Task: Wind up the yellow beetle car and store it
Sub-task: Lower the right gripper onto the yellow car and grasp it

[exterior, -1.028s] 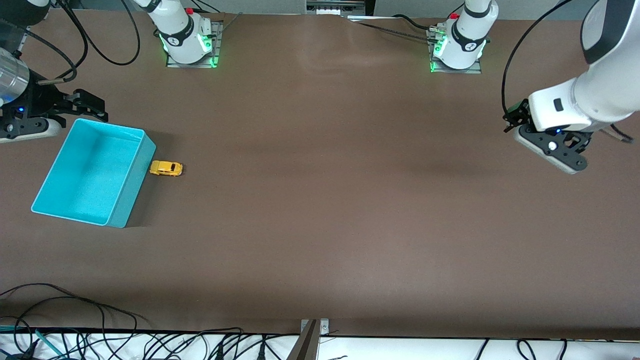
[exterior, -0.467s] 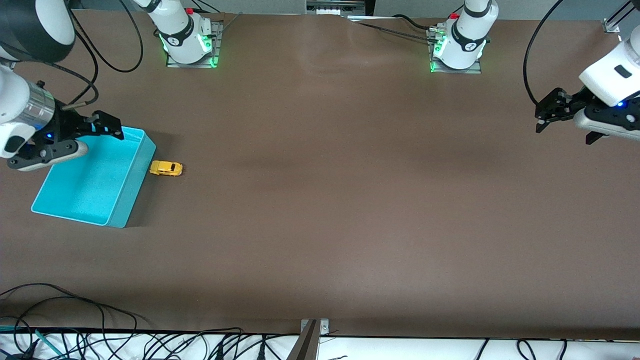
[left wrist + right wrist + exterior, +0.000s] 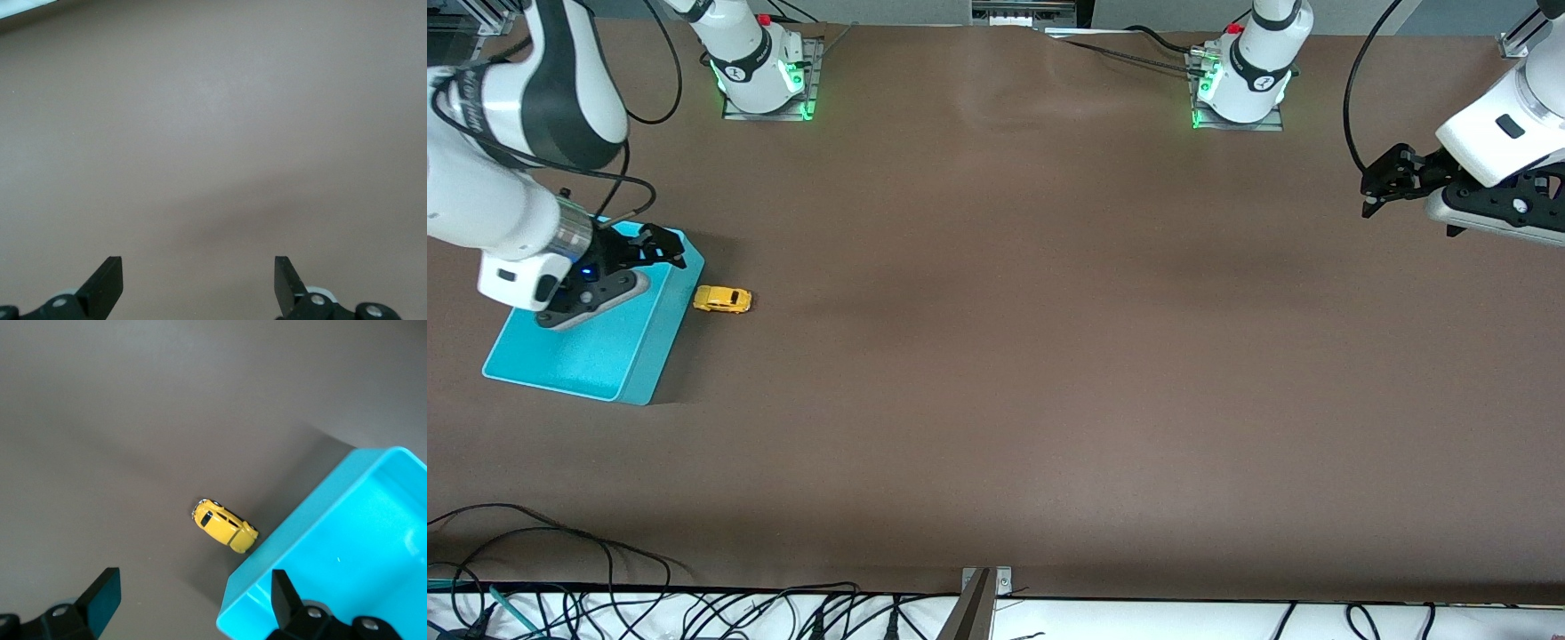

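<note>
Your yellow beetle car (image 3: 722, 300) sits on the bench (image 3: 1049, 356) just beside the turquoise bin (image 3: 640, 356). The right pincer (image 3: 660, 245) hangs wide over the bin's corner, near the car. Your left pincer (image 3: 1380, 182) waits wide at the left arm's end.

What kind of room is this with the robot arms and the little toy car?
Probably a robot lab or test bench. Four robot arms are bolted to a big brown table, bundles of cables run along its edge, and only a yellow beetle car and a turquoise bin are set out for practice.
</note>
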